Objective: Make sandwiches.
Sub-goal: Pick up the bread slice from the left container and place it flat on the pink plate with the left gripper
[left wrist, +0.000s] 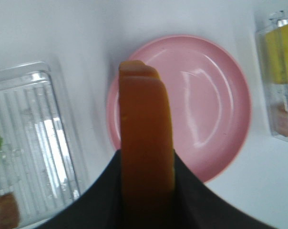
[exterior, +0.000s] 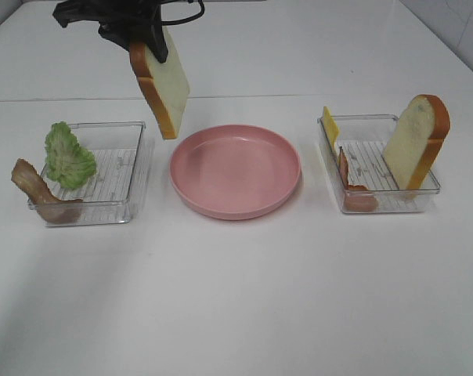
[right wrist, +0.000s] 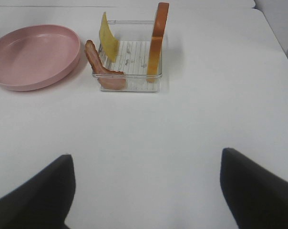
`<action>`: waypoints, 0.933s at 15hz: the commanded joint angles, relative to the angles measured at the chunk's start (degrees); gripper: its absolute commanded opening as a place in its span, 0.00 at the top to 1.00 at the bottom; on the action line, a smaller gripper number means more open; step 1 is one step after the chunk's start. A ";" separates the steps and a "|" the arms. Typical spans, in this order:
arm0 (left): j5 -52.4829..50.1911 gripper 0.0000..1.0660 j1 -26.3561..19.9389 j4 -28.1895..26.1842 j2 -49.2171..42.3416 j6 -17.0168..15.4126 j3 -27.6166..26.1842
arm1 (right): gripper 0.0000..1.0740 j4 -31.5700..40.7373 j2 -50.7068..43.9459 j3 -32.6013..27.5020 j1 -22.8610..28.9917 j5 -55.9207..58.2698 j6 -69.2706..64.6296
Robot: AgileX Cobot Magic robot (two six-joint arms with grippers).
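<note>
White table (exterior: 236, 298), round pink plate (exterior: 235, 170) mid-table. Left clear tray (exterior: 135, 157) and right clear tray (exterior: 377, 205) flank the plate. Left gripper (exterior: 146, 43) is clamped on a bread slice (exterior: 167, 86), which hangs crust-down in the air over the plate's far-left rim. Right gripper (right wrist: 146, 191) has its jaws wide apart over bare table, holding nothing. Second bread slice (exterior: 417, 141) stands tilted in the right tray. Lettuce (exterior: 68, 157) stands upright in the left tray, with a bacon strip (exterior: 37, 188) draped over that tray's front corner. Second bacon strip (exterior: 352, 184) and cheese slice (exterior: 329, 125) lean on the right tray's plate-side wall.
</note>
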State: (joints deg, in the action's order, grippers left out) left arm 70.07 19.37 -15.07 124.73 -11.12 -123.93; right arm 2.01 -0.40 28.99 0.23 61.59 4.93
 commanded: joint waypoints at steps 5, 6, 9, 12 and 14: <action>-2.01 1.00 -2.01 -22.29 8.88 11.12 -0.23 | 0.27 -0.06 -0.63 -0.17 -0.11 -0.69 -0.34; -2.75 1.00 -2.01 -25.61 11.06 12.38 -0.23 | 0.27 -0.06 -0.63 -0.17 -0.11 -0.69 -0.34; -5.10 1.00 -2.01 -34.72 17.25 15.76 -0.23 | 0.27 -0.06 -0.63 -0.17 -0.11 -0.69 -0.34; -6.42 1.00 -2.01 -38.79 21.08 16.67 -0.23 | 0.27 -0.06 -0.63 -0.17 -0.11 -0.69 -0.34; -6.47 1.00 -2.01 -38.62 22.29 15.87 -0.23 | 0.27 -0.06 -0.63 -0.17 -0.11 -0.69 -0.34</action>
State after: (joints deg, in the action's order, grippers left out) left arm 64.00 17.19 -52.94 146.68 5.04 -123.93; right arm 2.01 -0.40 28.99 0.23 61.59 4.93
